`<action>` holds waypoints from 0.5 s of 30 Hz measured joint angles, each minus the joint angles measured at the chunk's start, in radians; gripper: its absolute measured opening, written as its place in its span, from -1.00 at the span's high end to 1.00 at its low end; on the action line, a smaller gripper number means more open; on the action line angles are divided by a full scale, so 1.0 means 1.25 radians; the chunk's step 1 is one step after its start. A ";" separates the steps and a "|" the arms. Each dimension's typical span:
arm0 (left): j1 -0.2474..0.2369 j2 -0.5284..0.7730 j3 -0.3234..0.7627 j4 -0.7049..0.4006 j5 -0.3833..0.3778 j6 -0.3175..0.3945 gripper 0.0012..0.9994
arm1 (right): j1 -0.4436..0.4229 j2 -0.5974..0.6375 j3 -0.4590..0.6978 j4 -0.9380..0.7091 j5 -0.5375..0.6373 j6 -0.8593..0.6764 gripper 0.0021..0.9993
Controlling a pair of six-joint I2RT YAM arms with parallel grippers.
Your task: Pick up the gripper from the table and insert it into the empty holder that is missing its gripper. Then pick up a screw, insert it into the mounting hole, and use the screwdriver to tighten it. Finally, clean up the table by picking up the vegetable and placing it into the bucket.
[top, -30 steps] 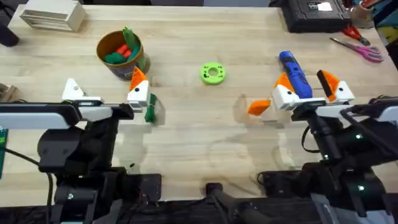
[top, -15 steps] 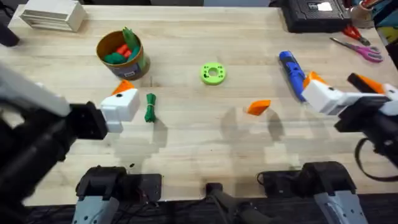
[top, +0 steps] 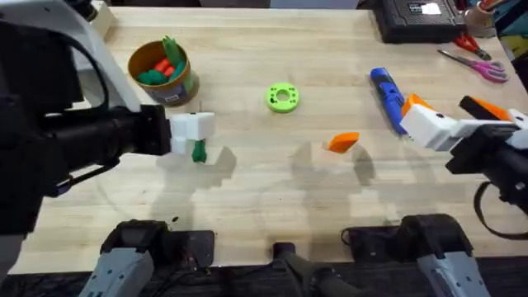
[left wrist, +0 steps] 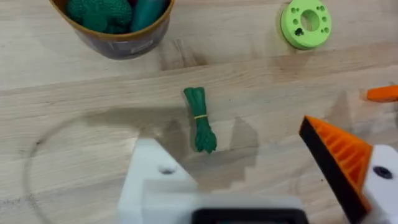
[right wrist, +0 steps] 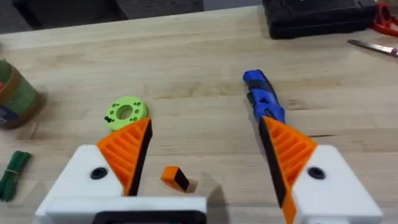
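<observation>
Vegetable (top: 199, 152) half hidden overhead beneath left pincer (left wrist: 261, 180); jaws apart.

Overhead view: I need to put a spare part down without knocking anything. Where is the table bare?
Bare wood lies between the green ring and the table's near edge, left of the orange gripper. The far middle, between bucket and screwdriver, holds the green ring. It is crowded around the vegetable.

Bucket (top: 162, 73) far left, vegetable (top: 198, 151) before it; gripper (top: 342, 142) centre-right, screwdriver (top: 388, 97) behind-right.
</observation>
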 joint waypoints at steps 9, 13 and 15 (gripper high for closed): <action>0.000 0.012 0.000 -0.007 0.021 -0.004 -0.85 | 0.000 0.000 0.000 0.000 -0.001 0.000 -0.98; 0.000 0.012 0.000 -0.006 0.030 0.005 0.40 | 0.000 0.000 0.000 0.000 -0.002 0.000 -0.98; 0.000 0.012 0.000 0.000 0.032 0.014 0.35 | 0.000 0.000 0.000 0.000 -0.002 0.000 -0.98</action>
